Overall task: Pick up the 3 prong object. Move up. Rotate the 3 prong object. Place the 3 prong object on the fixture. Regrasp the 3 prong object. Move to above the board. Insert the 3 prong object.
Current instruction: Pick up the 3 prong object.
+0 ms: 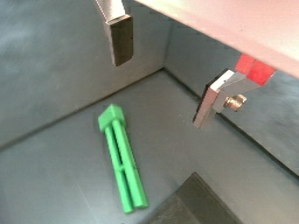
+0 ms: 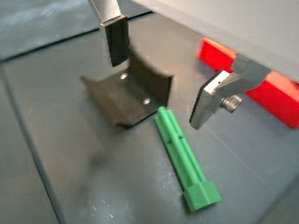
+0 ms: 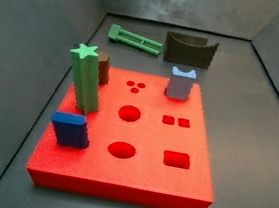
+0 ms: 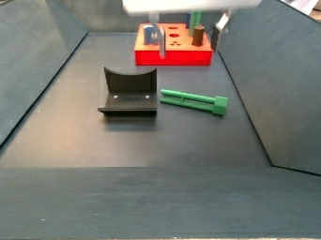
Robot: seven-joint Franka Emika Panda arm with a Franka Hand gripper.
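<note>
The 3 prong object (image 1: 122,162) is a slender green piece lying flat on the dark floor, also seen in the wrist view (image 2: 184,163). In both side views it lies (image 4: 194,100) right beside the fixture (image 4: 128,92), between the fixture and the side wall (image 3: 135,40). The fixture (image 2: 128,87) is a dark block with a U-shaped notch. My gripper (image 1: 160,92) hangs open above the floor with nothing between its fingers (image 2: 114,39). It is also at the top of a side view (image 4: 175,30). The red board (image 3: 132,125) lies flat beyond the fixture.
On the board stand a green star-topped post (image 3: 85,74), a blue block (image 3: 70,128) and a grey-blue peg (image 3: 182,83). Dark walls (image 4: 51,66) enclose the floor on all sides.
</note>
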